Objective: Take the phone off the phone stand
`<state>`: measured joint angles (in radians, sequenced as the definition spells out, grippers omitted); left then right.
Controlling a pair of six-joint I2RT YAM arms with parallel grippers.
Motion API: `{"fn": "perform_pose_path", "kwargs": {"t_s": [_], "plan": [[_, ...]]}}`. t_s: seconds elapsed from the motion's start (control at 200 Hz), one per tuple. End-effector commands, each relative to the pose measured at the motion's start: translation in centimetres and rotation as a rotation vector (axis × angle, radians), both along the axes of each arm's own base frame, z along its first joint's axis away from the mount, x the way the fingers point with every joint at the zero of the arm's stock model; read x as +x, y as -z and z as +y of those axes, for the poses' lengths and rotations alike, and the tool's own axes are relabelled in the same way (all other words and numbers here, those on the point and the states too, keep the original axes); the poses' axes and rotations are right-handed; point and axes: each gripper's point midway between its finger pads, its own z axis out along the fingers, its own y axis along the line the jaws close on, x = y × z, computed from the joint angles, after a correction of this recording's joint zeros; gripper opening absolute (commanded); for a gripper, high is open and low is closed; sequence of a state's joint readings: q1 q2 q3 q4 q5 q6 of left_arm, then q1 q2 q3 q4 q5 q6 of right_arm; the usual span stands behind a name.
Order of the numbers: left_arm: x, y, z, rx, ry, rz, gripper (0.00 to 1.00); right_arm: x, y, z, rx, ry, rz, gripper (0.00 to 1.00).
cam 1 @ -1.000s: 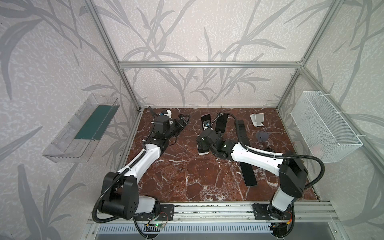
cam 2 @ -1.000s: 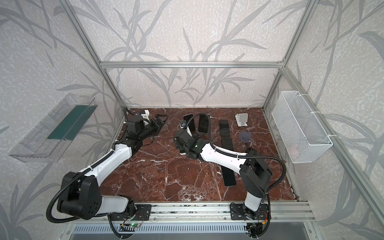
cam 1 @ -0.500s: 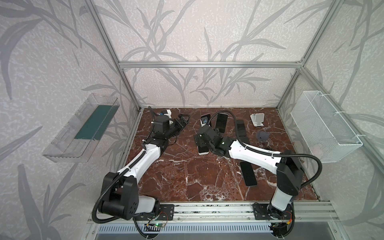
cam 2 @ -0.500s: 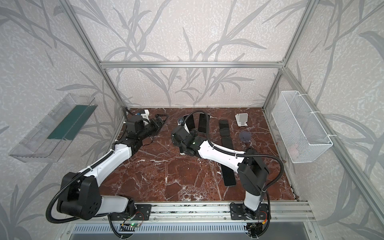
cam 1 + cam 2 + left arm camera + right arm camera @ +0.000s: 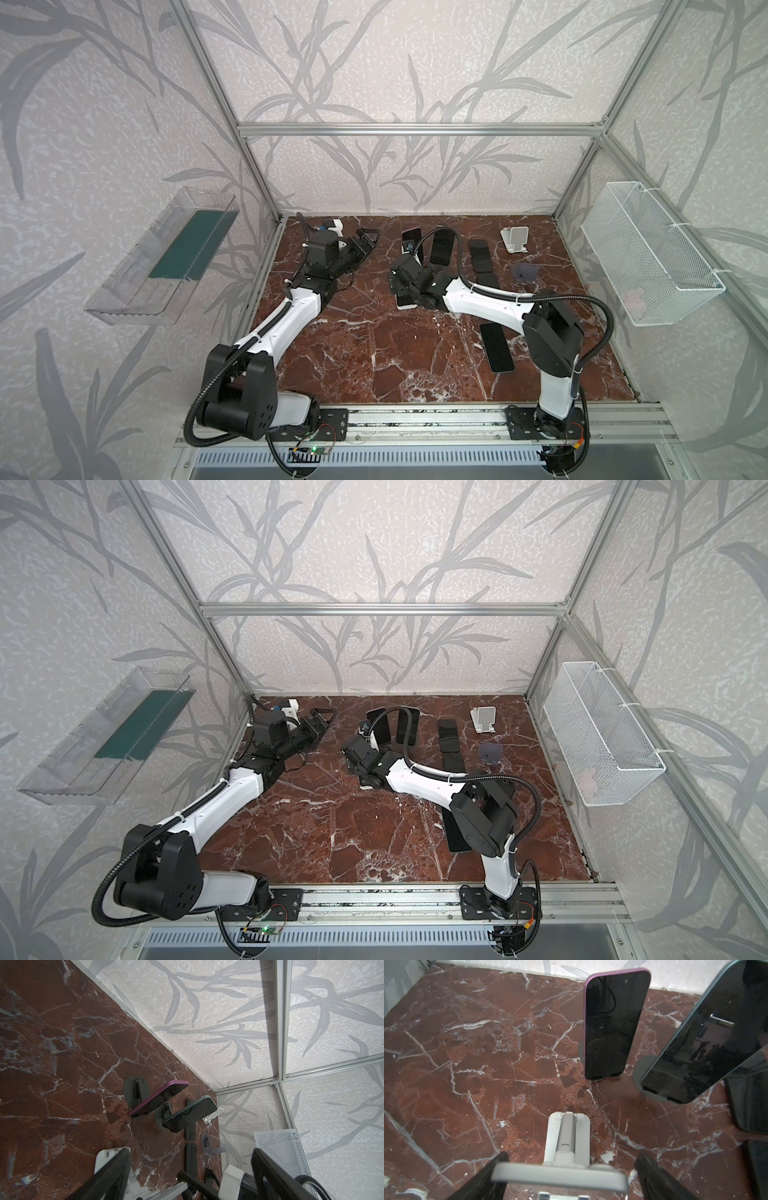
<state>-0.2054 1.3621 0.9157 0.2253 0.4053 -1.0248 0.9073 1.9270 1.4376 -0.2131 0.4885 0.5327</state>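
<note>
White phone stand [image 5: 566,1138] sits between the right arm's parted jaws.

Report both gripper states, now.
Left gripper: open, holding nothing.
Right gripper: open, fingers on either side of the white phone stand, not clamped.
</note>
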Motion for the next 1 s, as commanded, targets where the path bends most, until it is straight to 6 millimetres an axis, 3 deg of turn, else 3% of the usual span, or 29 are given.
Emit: {"fn": "perform_pose_path", "kwargs": {"t_s": [0.0,0.1,0.36,0.8,0.905,0.925,0.995], "plan": [[0.3,-2.4,0.1,-0.021,0.002,-0.060,0.91,0.3,0.7,0.1,0.031,0.020,-0.016,0.85],[0.4,-2.2,0.2,-0.019,-0.004,-0.056,0.91,0.3,1.1,0.4,0.042,0.005,-0.013,0.79],[0.5,-2.0,0.2,-0.020,-0.002,-0.052,0.91,0.1,0.8,0.2,0.024,-0.012,-0.020,0.73],[0.6,-1.8,0.3,-0.014,-0.007,-0.048,0.91,-1.8,-5.1,0.0,0.146,-0.093,-0.093,0.69],[0.6,-1.7,0.2,-0.015,-0.002,-0.046,0.91,-2.4,-5.6,-0.6,0.137,-0.100,-0.102,0.69],[0.6,-1.7,0.2,-0.013,-0.003,-0.046,0.91,-2.6,-6.8,-0.9,0.155,-0.098,-0.121,0.69],[0.6,-1.6,0.4,-0.006,-0.011,-0.046,0.91,-3.0,-7.7,-1.8,0.150,-0.100,-0.142,0.69]]}}
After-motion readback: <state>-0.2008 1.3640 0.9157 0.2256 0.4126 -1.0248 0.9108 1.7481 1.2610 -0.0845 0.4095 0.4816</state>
